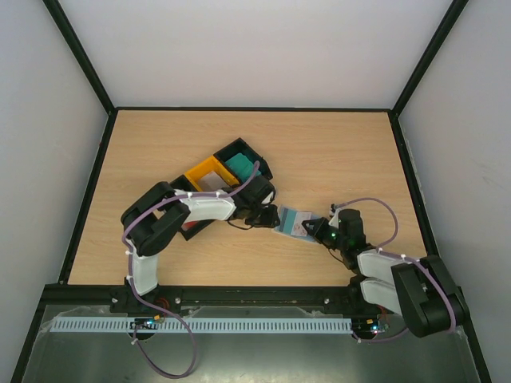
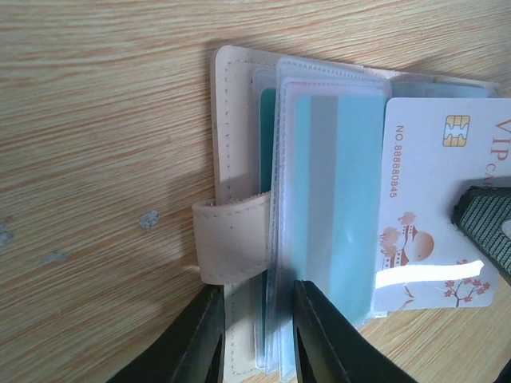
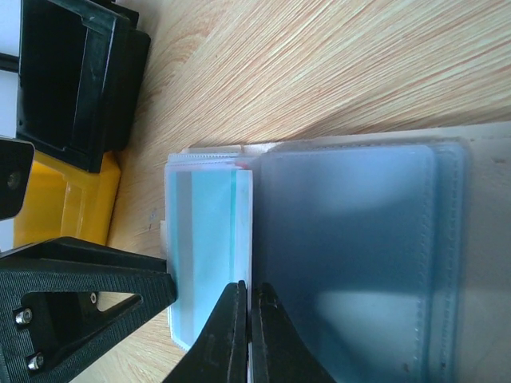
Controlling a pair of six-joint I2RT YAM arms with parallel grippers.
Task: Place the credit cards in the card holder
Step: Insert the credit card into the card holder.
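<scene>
Gripping: my right fingers (image 3: pixel 227 335) are pressed shut on the white credit card (image 2: pixel 423 199), which overlaps the clear sleeves.
Left side: my left fingers (image 2: pixel 200 343) stand narrow, straddling the sleeves' edge; I cannot tell whether they pinch.
Holder: the card holder (image 2: pixel 239 112) lies open on the counter (image 2: pixel 96 120) between my arms.
Filled sleeve: a teal card (image 2: pixel 335 207) sits inside.

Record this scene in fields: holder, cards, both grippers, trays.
card holder: lying open, clear sleeves fanned
teal card: inside one sleeve
white VIP card: partly over the holder
left gripper: jaws astride the sleeves' edges, grip unclear
right gripper: jaws shut on the white VIP card
trays: yellow tray and black tray far-left of holder; teal stack in black tray
</scene>
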